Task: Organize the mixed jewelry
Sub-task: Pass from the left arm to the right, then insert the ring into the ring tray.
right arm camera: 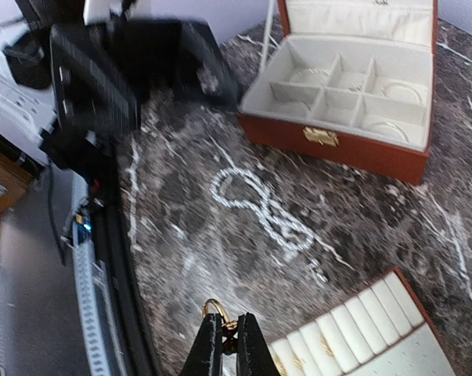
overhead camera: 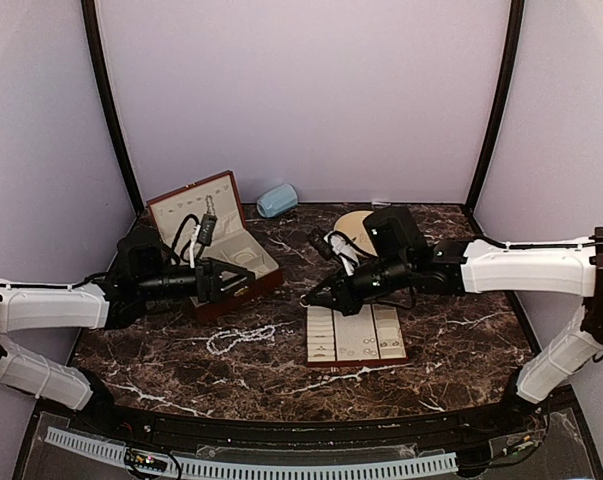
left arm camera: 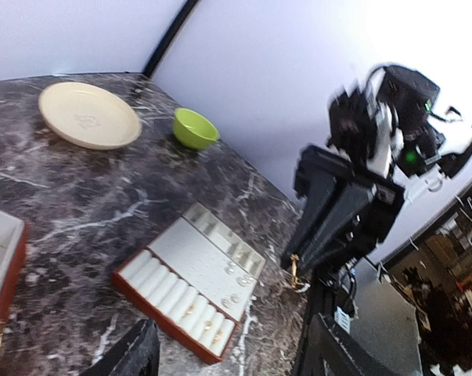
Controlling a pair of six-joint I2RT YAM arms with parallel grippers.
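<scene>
A white pearl strand (overhead camera: 241, 338) lies looped on the marble between the red-brown box (overhead camera: 226, 225) and the cream slotted tray (overhead camera: 356, 335); it also shows in the right wrist view (right arm camera: 263, 207). My right gripper (right arm camera: 229, 319) is shut on a small gold ring (right arm camera: 214, 304) and holds it above the table by the tray's near-left corner (overhead camera: 311, 296). Several tiny rings and earrings sit in the tray (left arm camera: 190, 278). My left gripper (overhead camera: 236, 280) hovers at the box's front edge, open and empty, with its fingers (left arm camera: 134, 356) wide apart.
A cream plate (left arm camera: 89, 115) and a green bowl (left arm camera: 195, 128) stand at the back right, partly hidden behind the right arm from above. A pale blue object (overhead camera: 277, 200) lies by the back wall. The open box holds bracelets in its compartments (right arm camera: 353, 86).
</scene>
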